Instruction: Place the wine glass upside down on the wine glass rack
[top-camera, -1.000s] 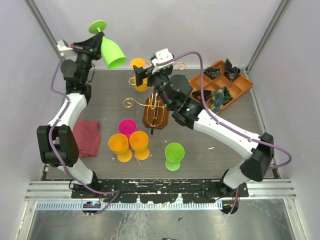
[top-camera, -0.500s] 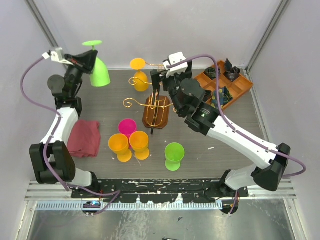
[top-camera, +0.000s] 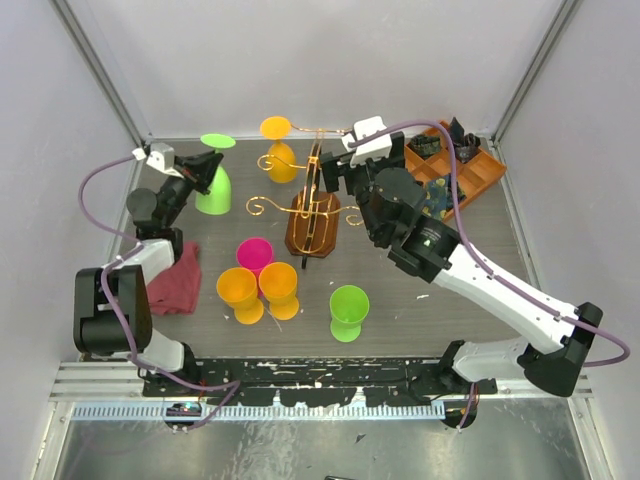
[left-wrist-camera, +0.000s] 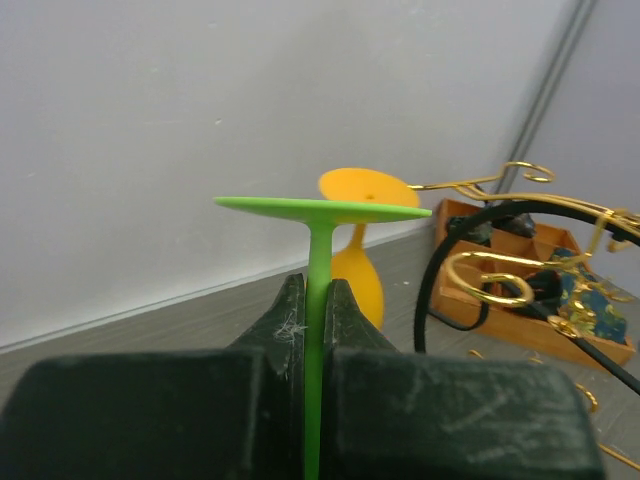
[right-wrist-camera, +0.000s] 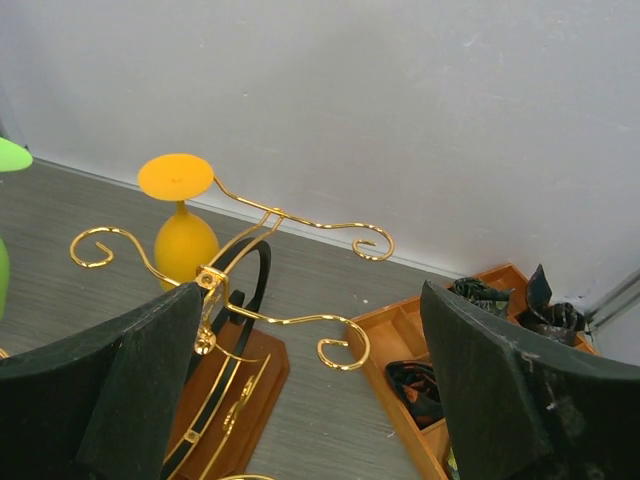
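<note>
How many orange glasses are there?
3. One orange glass is upside down at the far-left arm of the wine glass rack. Two stand side by side near the front: one, another, by the pink glass. Arms might hide more.

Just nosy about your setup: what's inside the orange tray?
The orange tray holds small dark objects in several compartments and one blue-patterned piece. The right arm hides its left end.

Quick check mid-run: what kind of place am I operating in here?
Probably a lab robot test cell, not a home: plain white panel walls enclose a grey wood-grain tabletop, and a slotted aluminium rail runs along its near edge.
</note>
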